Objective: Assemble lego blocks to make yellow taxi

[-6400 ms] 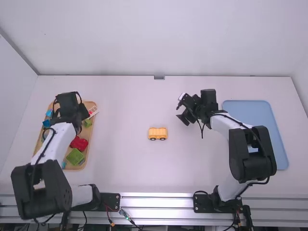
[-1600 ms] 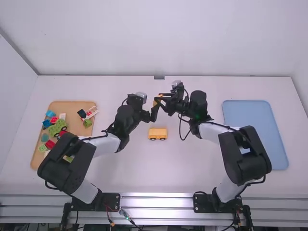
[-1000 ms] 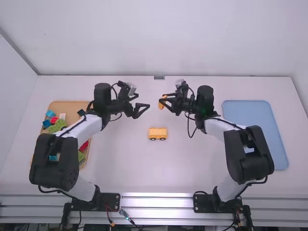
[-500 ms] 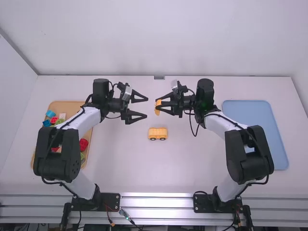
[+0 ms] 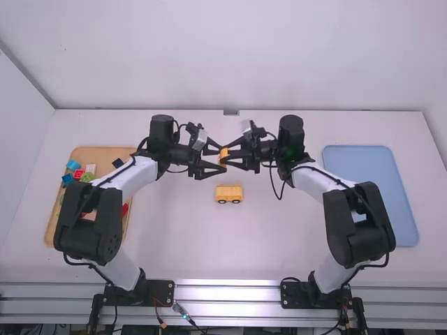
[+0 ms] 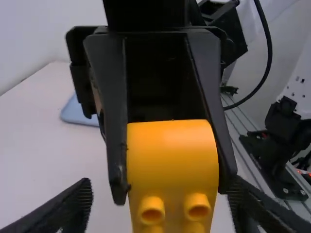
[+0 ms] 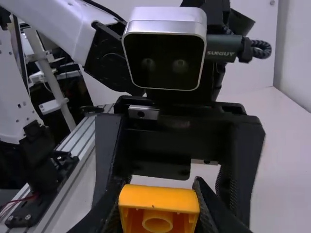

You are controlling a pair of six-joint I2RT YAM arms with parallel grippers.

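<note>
Yellow wheeled taxi base (image 5: 228,194) stands upright on the table, and beyond it, away from the high camera, we have the orange-yellow curved block (image 6: 172,155) raised between our two grippers. Our right gripper (image 7: 159,196) pinches the block by two opposite sides; our left gripper (image 6: 163,206) has its fingers spread, one to either side, without a grip. We judge this to be a handover or a regrip. If the right lets go before the left has a firm hold, the block could drop near the base, or onto it. Closing off-centre could twist the curved block, leaving its studs badly angled for joining. With both sets of fingers crowded together beyond the base, we might also knock them and jar the block loose.
</note>
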